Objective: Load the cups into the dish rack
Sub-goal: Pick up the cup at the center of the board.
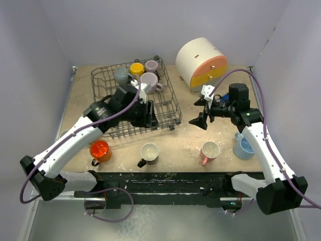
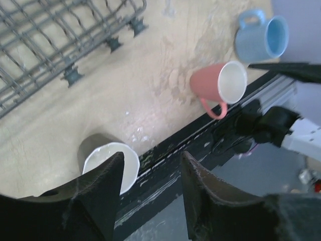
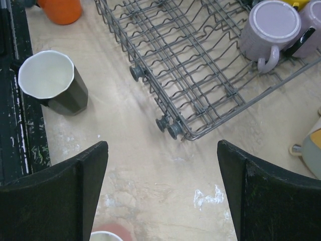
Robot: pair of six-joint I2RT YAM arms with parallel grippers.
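Four cups (image 1: 149, 80) sit at the far side of the dish rack (image 1: 170, 103); the orange cup (image 1: 99, 149), dark cup (image 1: 149, 152), pink cup (image 1: 209, 150) and blue cup (image 1: 244, 146) are on the bench (image 1: 180, 138); the left fingers (image 2: 100, 191) are apart, holding nothing; the right fingers (image 3: 75, 186) are spread wide, empty.

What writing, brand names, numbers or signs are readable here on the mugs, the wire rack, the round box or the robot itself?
No readable text in any view.
The pink cup and the other cups, the dish rack and the white round box look plain.
The left arm and right arm show no marking clear enough to read.
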